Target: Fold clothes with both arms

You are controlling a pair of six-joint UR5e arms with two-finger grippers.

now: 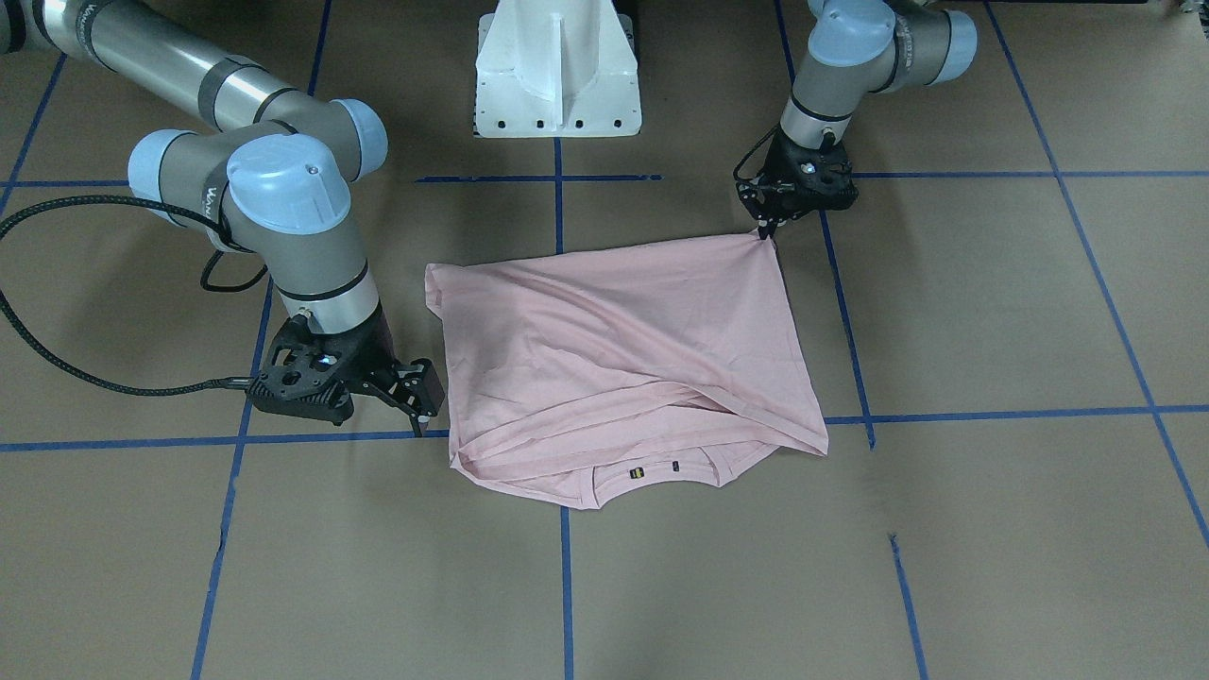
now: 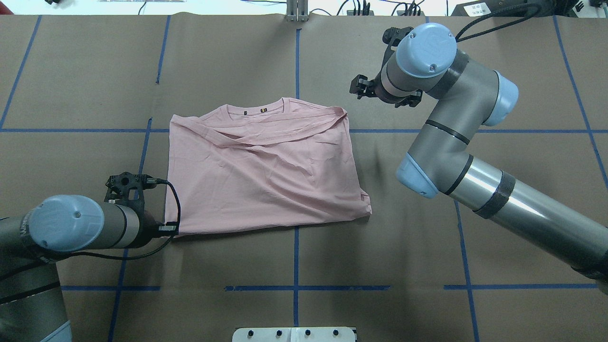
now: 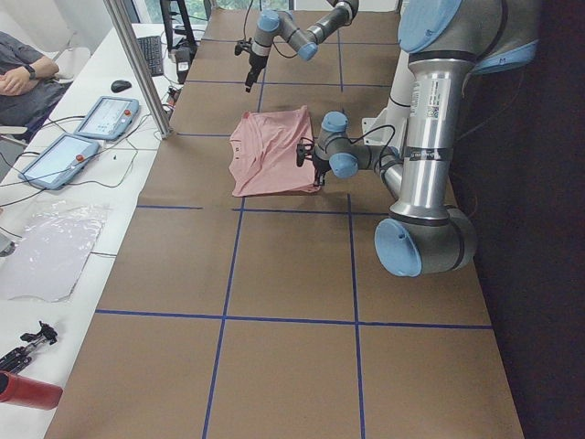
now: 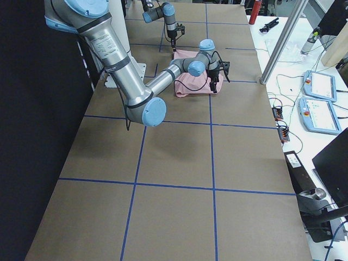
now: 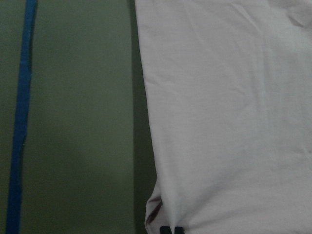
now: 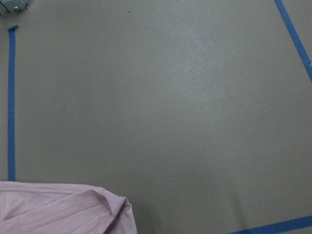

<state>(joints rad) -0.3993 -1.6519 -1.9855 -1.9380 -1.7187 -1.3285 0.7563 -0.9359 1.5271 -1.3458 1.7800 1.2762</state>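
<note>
Pinching the T-shirt point(image 2: 266, 171) at its 7 o'clock corner seen from overhead, my left gripper point(image 1: 767, 229) is clamped on cloth; my right gripper point(image 1: 422, 406) hangs spread apart off the 2 o'clock corner.

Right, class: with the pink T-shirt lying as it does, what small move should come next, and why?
Probably the right arm's fingers should edge sideways to the T-shirt's nearest corner, on the collar side, and close on it. The left arm's fingers already pinch the corner on the robot's side, while the right ones sit beside the cloth holding nothing.
</note>
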